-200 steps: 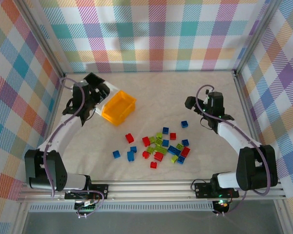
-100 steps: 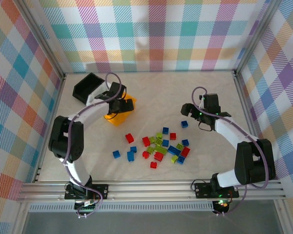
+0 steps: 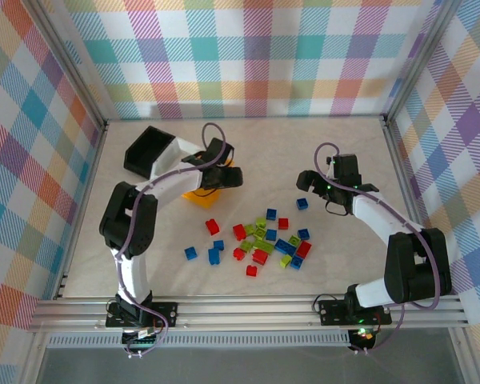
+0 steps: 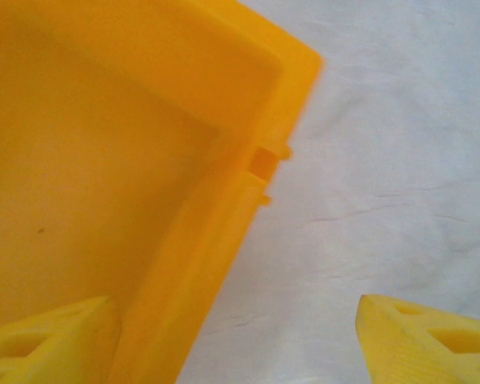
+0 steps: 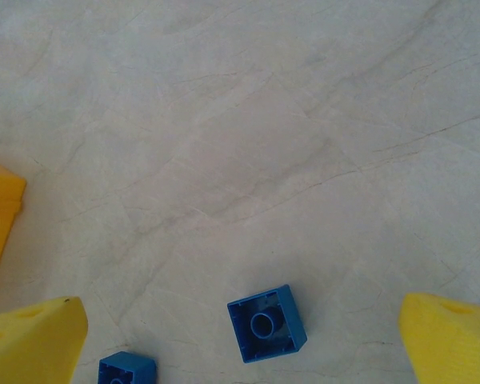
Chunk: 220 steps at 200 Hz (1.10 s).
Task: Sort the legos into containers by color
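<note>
Your left pincer [image 4: 234, 320] is spread wide across one side wall of the orange-yellow bin [image 4: 104, 160]. One ribbed yellow finger [image 4: 48, 344] sits inside against that wall, and the other is well out over the surface [image 4: 400, 160]. The bin is smooth, glossy moulded plastic with a thick rim and a small notched tab at its corner. The surface is pale and matte, crossed by fine creases like cloth or paper.

From overhead, the orange-yellow bin [image 3: 234, 178] lies left of centre, towards the far edge, partly under the left pincer [image 3: 222, 174]. The black bin [image 3: 148, 150], a plain open-topped box, sits near the far left corner.

The legos [image 3: 264, 236] are tiny square studded bricks in red, blue and lime green. They are scattered in the middle of the surface [image 3: 344, 136], towards the near edge.

Your right pincer [image 3: 314, 194] hangs over the right half with its fingers wide apart, gripping nothing. A blue brick [image 5: 266, 324] lies upside down between them, showing the one round tube in its hollow underside, and a second blue brick [image 5: 126, 370] lies near the left finger [image 5: 32, 340].

Since half a second ago, the left arm has swung towards the centre and the orange-yellow bin has slid that way with it. The right arm and the bricks have not moved.
</note>
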Each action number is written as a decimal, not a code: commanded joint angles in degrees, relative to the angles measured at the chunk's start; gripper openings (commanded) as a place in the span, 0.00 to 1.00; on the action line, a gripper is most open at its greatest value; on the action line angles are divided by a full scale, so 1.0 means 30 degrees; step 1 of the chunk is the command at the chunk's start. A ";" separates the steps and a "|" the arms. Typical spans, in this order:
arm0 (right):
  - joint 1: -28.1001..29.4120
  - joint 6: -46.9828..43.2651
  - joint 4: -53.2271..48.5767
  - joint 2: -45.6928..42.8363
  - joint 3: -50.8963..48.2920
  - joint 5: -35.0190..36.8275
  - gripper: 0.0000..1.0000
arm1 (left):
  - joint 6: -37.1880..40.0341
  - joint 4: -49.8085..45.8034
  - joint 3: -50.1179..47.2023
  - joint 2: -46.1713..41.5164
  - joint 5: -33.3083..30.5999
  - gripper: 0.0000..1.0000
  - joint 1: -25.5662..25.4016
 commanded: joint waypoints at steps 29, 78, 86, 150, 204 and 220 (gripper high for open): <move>0.0116 0.1300 -0.0268 -0.0001 0.0335 -0.0571 0.96 | -0.1856 -0.0576 0.5244 0.2379 0.2334 0.78 -0.2011; 0.1321 0.2162 -0.0255 0.0513 0.1055 -0.0800 0.87 | -0.3046 -0.1214 0.7808 0.2109 0.2458 0.85 -0.2483; 0.1791 0.2321 -0.0200 0.0737 0.1313 -0.0653 0.85 | -0.2991 -0.1363 0.7464 0.1364 0.1917 0.87 -0.2397; 0.5785 0.2754 -0.0283 0.5483 0.6098 0.0743 0.80 | -0.1545 -0.2531 0.0161 -0.7458 -0.6468 1.00 -0.1158; 0.7405 0.3113 -0.2792 0.9871 1.1269 0.3436 0.66 | -0.1649 -0.3677 -0.3996 -1.0993 -0.8616 1.00 -0.0124; 0.7654 0.2852 -0.4014 1.0928 1.2605 0.4134 0.62 | -0.1581 -0.3539 -0.4691 -1.1697 -0.8913 1.00 -0.0124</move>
